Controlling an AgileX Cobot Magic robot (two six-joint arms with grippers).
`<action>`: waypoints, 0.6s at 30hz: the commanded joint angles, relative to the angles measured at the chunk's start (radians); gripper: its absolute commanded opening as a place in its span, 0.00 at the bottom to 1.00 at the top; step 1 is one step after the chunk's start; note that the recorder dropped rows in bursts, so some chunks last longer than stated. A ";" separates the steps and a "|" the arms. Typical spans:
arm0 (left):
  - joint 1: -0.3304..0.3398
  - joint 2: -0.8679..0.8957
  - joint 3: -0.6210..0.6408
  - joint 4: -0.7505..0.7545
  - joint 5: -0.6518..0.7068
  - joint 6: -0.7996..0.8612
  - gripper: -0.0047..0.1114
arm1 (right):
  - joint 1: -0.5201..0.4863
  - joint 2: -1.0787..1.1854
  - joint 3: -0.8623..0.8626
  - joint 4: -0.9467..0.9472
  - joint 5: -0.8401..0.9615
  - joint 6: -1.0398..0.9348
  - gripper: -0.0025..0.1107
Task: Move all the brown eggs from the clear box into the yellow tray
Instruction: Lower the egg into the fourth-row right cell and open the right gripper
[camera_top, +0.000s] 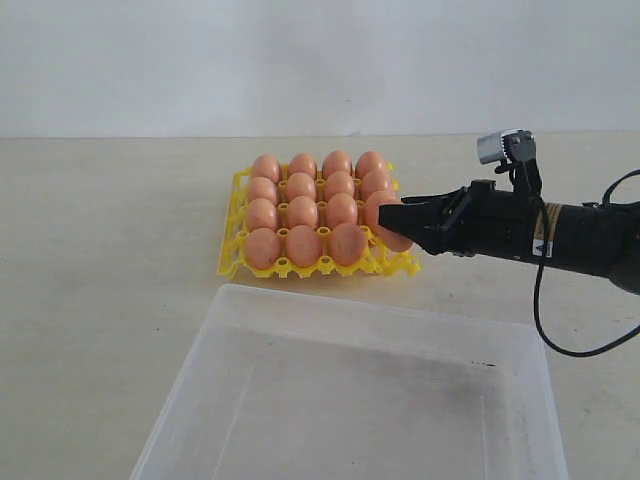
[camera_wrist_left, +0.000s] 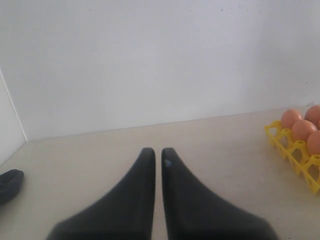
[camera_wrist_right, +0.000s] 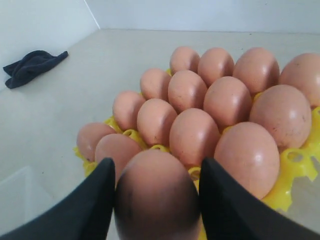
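Note:
The yellow tray (camera_top: 232, 228) stands at mid-table with brown eggs (camera_top: 302, 212) in several of its cups. My right gripper (camera_top: 388, 218) reaches in from the right and is shut on one brown egg (camera_top: 398, 241) at the tray's near right corner. In the right wrist view that egg (camera_wrist_right: 157, 195) sits between both black fingers (camera_wrist_right: 102, 192), just above the tray (camera_wrist_right: 295, 165). The clear box (camera_top: 380, 312) lies in front, with no egg showing inside. My left gripper (camera_wrist_left: 154, 152) hovers over bare table, shut with nothing in it; the exterior view does not show it.
A dark cloth (camera_wrist_right: 32, 66) lies on the table near the far wall corner, also seen as the cloth (camera_wrist_left: 7, 184) in the left wrist view. The tray's edge (camera_wrist_left: 290, 147) with eggs (camera_wrist_left: 291, 118) shows off to one side of the left gripper.

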 joint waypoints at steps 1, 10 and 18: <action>-0.006 -0.003 0.004 -0.003 -0.004 0.003 0.08 | 0.001 -0.014 0.000 0.055 -0.012 -0.064 0.02; -0.006 -0.003 0.004 -0.003 -0.004 0.003 0.08 | 0.001 -0.014 -0.041 0.046 0.033 -0.142 0.02; -0.006 -0.003 0.004 -0.003 -0.002 0.003 0.08 | 0.001 -0.012 -0.048 0.020 0.039 -0.130 0.02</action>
